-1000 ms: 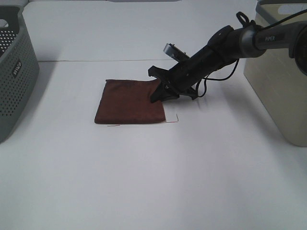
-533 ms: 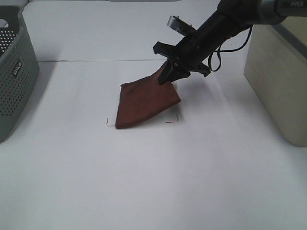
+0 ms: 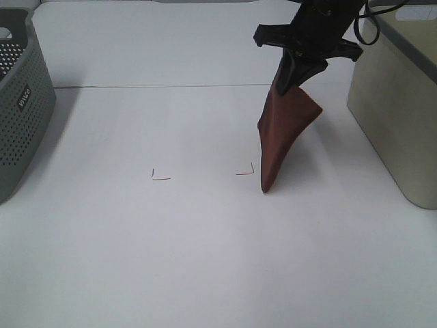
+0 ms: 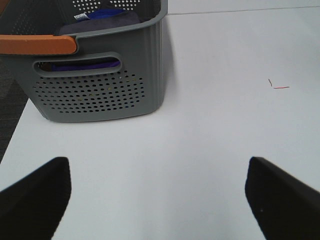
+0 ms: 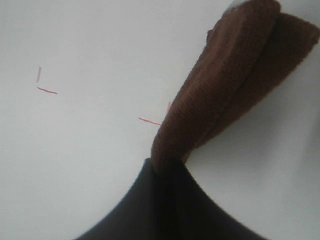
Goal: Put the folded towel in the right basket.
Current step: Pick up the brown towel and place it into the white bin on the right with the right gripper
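The folded brown towel (image 3: 283, 130) hangs from my right gripper (image 3: 292, 74), which is shut on its upper corner. The towel's lower tip still reaches the table near the right red corner mark (image 3: 247, 171). The beige right basket (image 3: 399, 109) stands just right of the gripper. In the right wrist view the towel (image 5: 225, 95) hangs from the dark fingers (image 5: 165, 200). My left gripper (image 4: 157, 200) is open and empty above the table, near the grey left basket (image 4: 95, 85).
The grey perforated left basket (image 3: 19, 102) stands at the left edge and holds blue items (image 4: 107, 17). Two red corner marks (image 3: 160, 178) lie on the white table where the towel lay.
My right gripper has lifted the towel off the table and carried it up and right toward the beige basket. The towel now hangs vertically. The left arm has not moved.
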### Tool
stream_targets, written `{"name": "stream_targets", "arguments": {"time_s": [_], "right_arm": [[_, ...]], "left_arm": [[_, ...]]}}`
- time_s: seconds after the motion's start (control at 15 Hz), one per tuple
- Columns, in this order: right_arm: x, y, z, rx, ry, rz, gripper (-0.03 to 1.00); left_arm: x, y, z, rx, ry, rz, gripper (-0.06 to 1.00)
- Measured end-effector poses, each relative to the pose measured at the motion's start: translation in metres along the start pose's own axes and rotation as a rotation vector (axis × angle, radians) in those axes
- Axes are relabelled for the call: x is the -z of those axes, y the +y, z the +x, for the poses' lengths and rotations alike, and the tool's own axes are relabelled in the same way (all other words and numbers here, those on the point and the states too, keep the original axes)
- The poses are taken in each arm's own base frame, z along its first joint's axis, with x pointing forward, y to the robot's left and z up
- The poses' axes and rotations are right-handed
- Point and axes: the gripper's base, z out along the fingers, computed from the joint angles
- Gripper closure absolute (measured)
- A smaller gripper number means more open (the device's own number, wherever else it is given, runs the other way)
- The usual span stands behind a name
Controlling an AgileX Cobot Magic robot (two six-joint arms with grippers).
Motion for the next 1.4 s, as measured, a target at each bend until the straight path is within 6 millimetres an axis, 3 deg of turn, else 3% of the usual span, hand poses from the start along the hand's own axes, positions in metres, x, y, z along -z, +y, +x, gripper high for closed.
{"name": "stream_targets", "arguments": {"time_s": [0.53, 0.8, 1.0, 1.2, 1.4], "right_arm": [[0.05, -0.007, 0.007, 0.056, -0.059, 0.226, 0.94], [0.101, -0.002, -0.004, 0.102, -0.212, 0.343, 0.94], [0.122, -0.002, -0.009, 0.129, -0.276, 0.367, 0.94], [0.136, -0.035, -0.008, 0.058, -0.292, 0.368, 0.94], [0.165, -0.088, 0.002, -0.05, -0.333, 0.362, 0.94]], "left_arm": [[0.0, 0.0, 0.0, 0.0, 0.0, 0.0, 0.06], [0.0, 0.0, 0.0, 0.0, 0.0, 0.0, 0.06], [0.0, 0.0, 0.0, 0.0, 0.0, 0.0, 0.06], [0.0, 0.0, 0.0, 0.0, 0.0, 0.0, 0.06], [0.0, 0.0, 0.0, 0.0, 0.0, 0.0, 0.06]]}}
